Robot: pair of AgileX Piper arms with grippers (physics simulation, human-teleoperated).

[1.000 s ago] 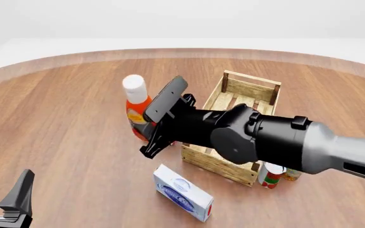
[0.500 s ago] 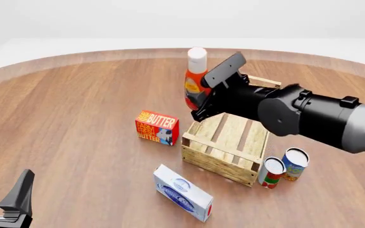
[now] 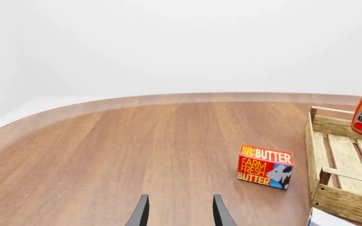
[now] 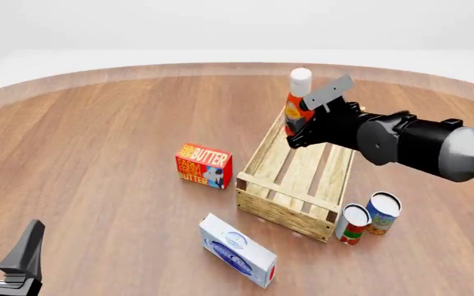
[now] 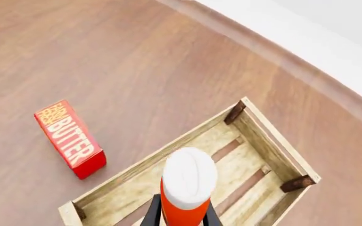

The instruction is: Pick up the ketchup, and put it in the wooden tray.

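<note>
- The surface (image 4: 97, 135) is a broad round wooden top, and everything that matters sits on its right half, well away from the left arm.
- The wooden tray (image 4: 263, 206) is the biggest thing out there, a long slatted crate running away from the camera, its floor open and waiting.
- Right arm is the one in play: the right gripper (image 4: 301, 128) is clamped on the ketchup (image 4: 295, 103) at the bottle's lower body, holding it up in the air.
- Here's the relation that counts: the ketchup stands upright, white cap on top, long axis vertical, over the tray's far end. From the right wrist view the cap sits above the slats, so the way to go looks to be straight down. Whether the base is inside the far wall is hard to judge from here.
- The butter box (image 4: 204, 164) stands just left of the tray, apart from it, reading "FARM FRESH BUTTER" in yellow and white.
- A blue-and-white box (image 4: 237, 250) lies near the tray's front corner; its print is too small to read.
- Two cans (image 4: 368, 218) stand beside the tray's right front corner.
- The left gripper (image 3: 179, 212) idles low at the near left, fingers spread and holding nothing.
- The ketchup label shows writing, only "Ketchup" roughly legible.
</note>
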